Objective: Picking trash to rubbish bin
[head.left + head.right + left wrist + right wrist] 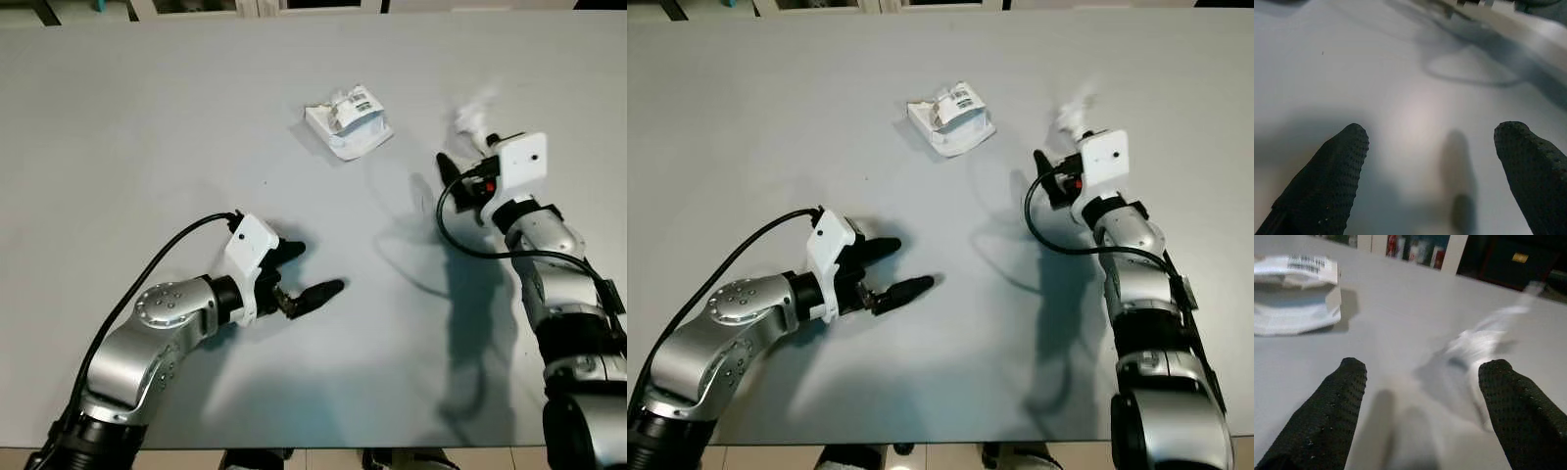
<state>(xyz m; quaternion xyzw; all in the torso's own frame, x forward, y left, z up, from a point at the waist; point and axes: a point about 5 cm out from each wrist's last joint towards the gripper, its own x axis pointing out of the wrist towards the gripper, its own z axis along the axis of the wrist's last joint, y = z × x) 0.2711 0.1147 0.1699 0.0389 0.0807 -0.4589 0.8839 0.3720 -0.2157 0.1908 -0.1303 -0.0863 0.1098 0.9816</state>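
A crumpled white packet with a printed label (348,122) lies on the grey table (147,127), toward the far middle. To its right a smaller white crumpled scrap (473,111) is moving, blurred. My right gripper (468,153) is open just short of that scrap. In the right wrist view the scrap (1476,340) is ahead near one of the fingertips (1498,374), and the packet (1295,293) sits off to the other side. My left gripper (315,267) hovers open over bare table near the front, with nothing between its fingers (1347,152).
The table's near edge (323,447) runs along the bottom of the eye views and its far edge (196,20) along the top. Beyond the far edge stand a pale post (1454,254) and dark shelving (1508,259).
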